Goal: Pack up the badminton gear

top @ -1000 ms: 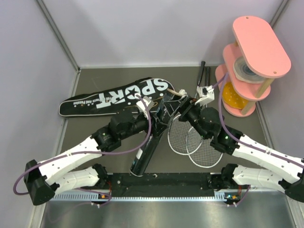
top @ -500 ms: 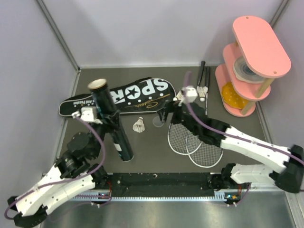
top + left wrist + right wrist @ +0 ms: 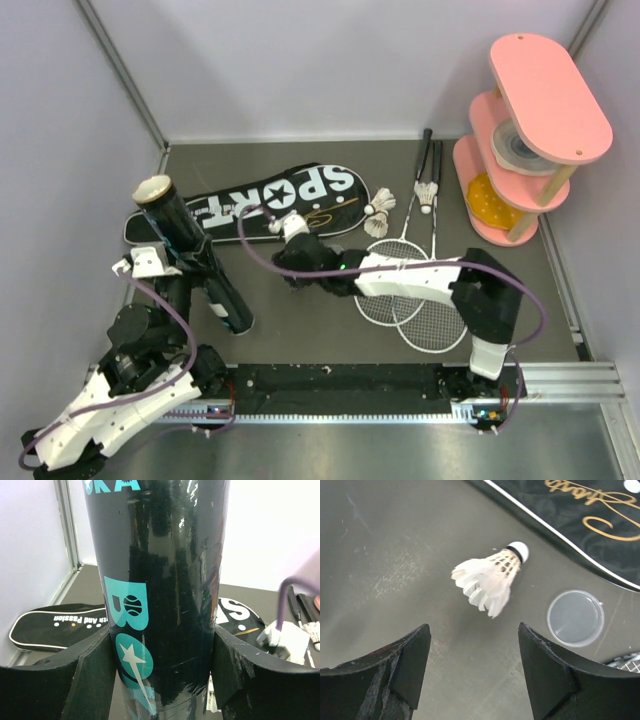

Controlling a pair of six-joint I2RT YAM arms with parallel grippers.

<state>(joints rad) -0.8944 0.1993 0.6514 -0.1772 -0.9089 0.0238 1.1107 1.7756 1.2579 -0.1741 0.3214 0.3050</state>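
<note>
My left gripper (image 3: 197,268) (image 3: 162,650) is shut on the long black shuttle tube (image 3: 195,258) (image 3: 165,590), which it holds tilted with its open mouth up and to the left. My right gripper (image 3: 293,268) (image 3: 475,650) hangs open just above the table, with a white shuttlecock (image 3: 487,577) lying a little ahead of its fingertips, untouched. Three more shuttlecocks (image 3: 380,208) (image 3: 430,198) lie by the bag's wide end and on the racket shafts. The black "SPORT" bag (image 3: 250,205) (image 3: 590,520) lies flat at the back. Two silver rackets (image 3: 410,295) lie overlapping at centre right.
A clear round lid (image 3: 575,617) lies on the table just right of the near shuttlecock. The pink tiered stand (image 3: 530,120) fills the back right corner. Grey walls close in the left and the back.
The left arm has pulled the tube away from the middle to the left and tilted it. The right arm has swung left and low over the loose shuttlecock.
</note>
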